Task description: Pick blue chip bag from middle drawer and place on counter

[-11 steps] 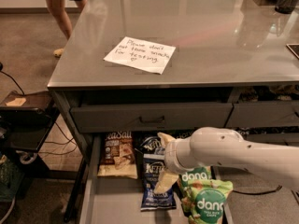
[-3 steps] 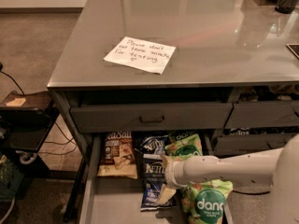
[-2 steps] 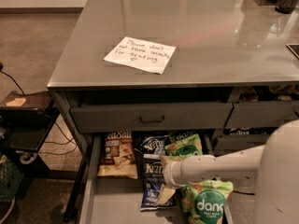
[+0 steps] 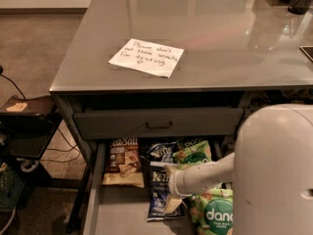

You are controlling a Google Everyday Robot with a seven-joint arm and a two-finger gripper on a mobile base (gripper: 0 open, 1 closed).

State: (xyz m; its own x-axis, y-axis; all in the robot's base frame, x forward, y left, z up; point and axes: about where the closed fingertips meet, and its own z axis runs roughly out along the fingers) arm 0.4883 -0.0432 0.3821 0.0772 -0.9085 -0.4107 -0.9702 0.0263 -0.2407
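Observation:
The middle drawer [image 4: 115, 212] stands pulled out below the counter [image 4: 205, 38]. The blue chip bag [image 4: 157, 179], with a pale band and white Kettle lettering, lies flat in it near the middle. My gripper [image 4: 170, 187] is down in the drawer right over this bag, reaching in from the right. One cream fingertip [image 4: 169, 170] sits near the bag's top, the other lower on it. The fingers are spread apart and the bag rests on the drawer floor, its right side hidden by the gripper.
A darker navy Kettle bag [image 4: 159, 151] lies behind the blue one, a tan sea-salt bag [image 4: 123, 163] to the left, green dang bags [image 4: 193, 153] [image 4: 215, 215] to the right. The upper drawer front [image 4: 159, 124] is closed. A paper note [image 4: 146, 57] lies on the counter. My white arm housing [image 4: 274, 170] fills the right foreground.
The gripper stays over the blue bag, sunk much lower. My white arm housing has swung into the right foreground and now hides that side of the drawer.

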